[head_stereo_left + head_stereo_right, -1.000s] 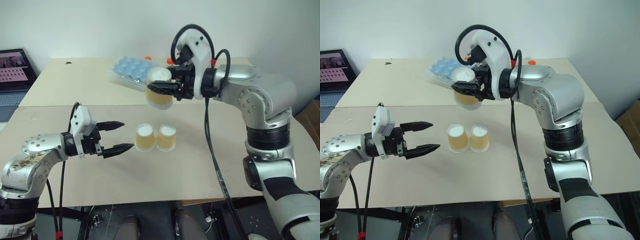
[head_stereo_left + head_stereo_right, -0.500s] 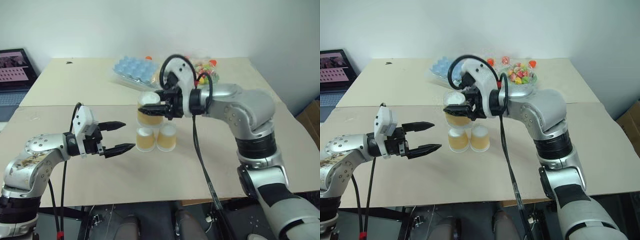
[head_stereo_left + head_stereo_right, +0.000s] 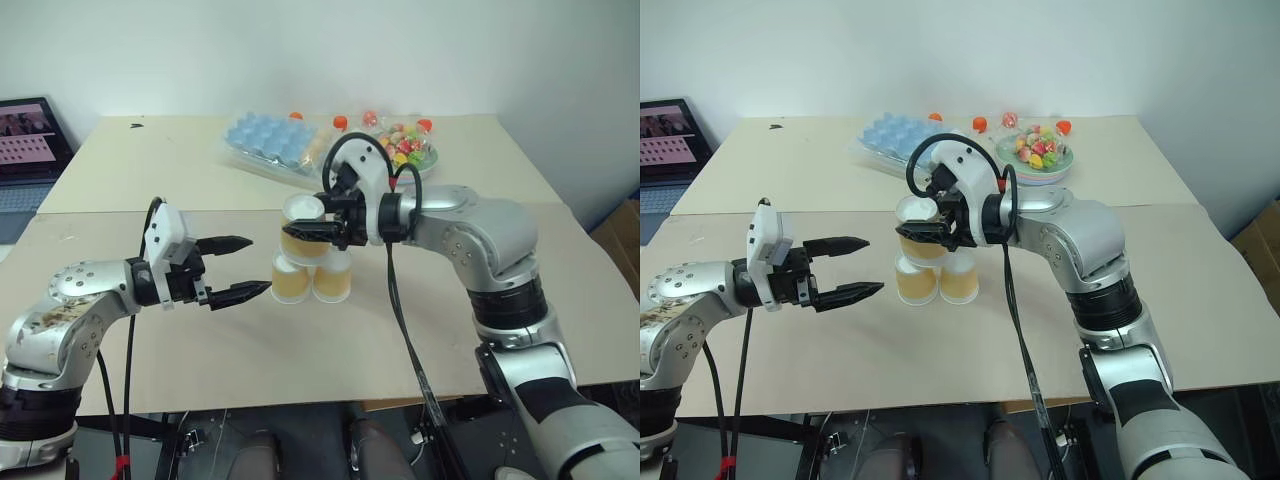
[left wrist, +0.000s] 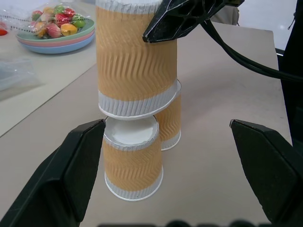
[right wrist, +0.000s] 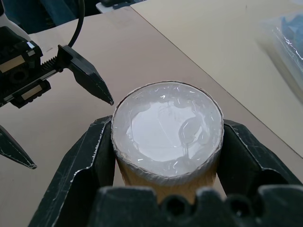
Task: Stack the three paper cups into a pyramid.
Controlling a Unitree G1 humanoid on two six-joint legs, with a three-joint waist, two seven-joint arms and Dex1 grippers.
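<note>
Gripping the top cup (image 3: 304, 230), right claw (image 3: 318, 232) rests it on two cups (image 3: 311, 277).

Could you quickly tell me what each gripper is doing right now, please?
Left gripper: open, empty.
Right gripper: shut on the top cup.

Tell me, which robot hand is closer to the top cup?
Right. The right gripper is clamped on the top cup; the left gripper waits open beside the two bottom cups.
</note>
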